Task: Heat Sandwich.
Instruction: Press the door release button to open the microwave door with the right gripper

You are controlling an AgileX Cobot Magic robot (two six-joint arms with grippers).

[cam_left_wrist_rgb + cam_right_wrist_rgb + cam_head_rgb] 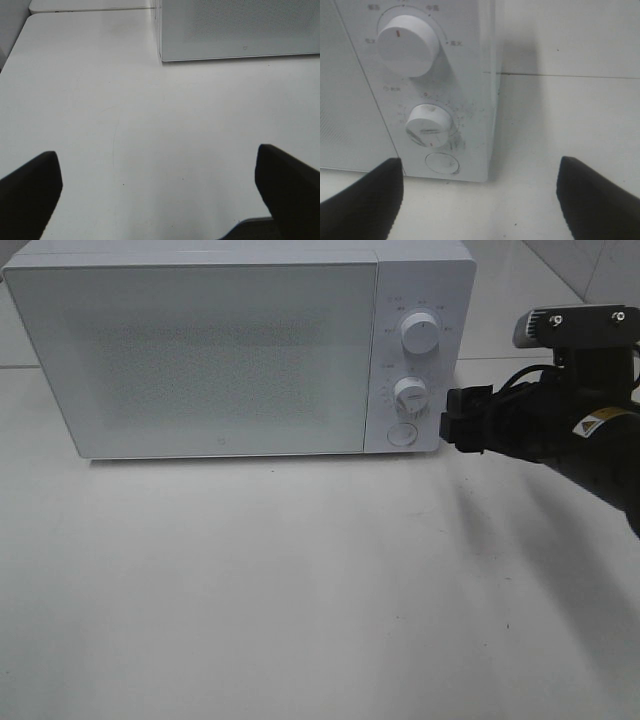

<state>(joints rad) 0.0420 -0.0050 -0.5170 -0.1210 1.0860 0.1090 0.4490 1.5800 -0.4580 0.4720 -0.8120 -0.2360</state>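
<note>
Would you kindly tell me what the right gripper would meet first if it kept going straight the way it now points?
Probably the microwave, at its lower right front corner, beside the round button under the lower dial. The right gripper is open and aimed there, though depth is hard to judge.

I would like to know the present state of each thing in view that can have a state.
microwave door: closed
upper knob: nothing holds it
lower knob: nothing holds it
round button: untouched
right tool: open, empty, facing the control panel
left tool: open, empty, above the table
sandwich: not in view
</note>
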